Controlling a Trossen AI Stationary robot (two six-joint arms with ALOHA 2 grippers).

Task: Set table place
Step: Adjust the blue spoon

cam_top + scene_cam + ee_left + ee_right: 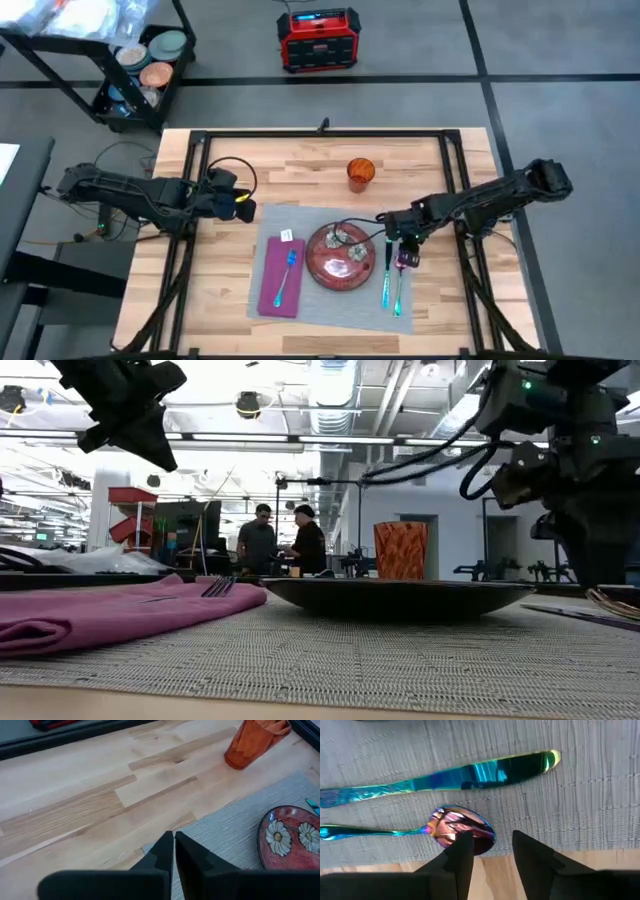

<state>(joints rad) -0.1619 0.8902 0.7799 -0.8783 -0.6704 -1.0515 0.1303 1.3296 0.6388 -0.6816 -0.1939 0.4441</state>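
Spoon beside knife on placemat; right gripper above bowl, fingers narrowly apart, empty. Left gripper pinched closed, idle. Setting looks finished; retreat next.

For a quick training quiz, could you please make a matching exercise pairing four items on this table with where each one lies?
Things:
1. fork
2. orange cup
3. red flowered plate
4. spoon

Places:
A. on the bare wood beyond the grey placemat
B. on the purple napkin
C. at the placemat's right edge, outside the knife
D. in the middle of the placemat

Pairs: 1-B, 2-A, 3-D, 4-C
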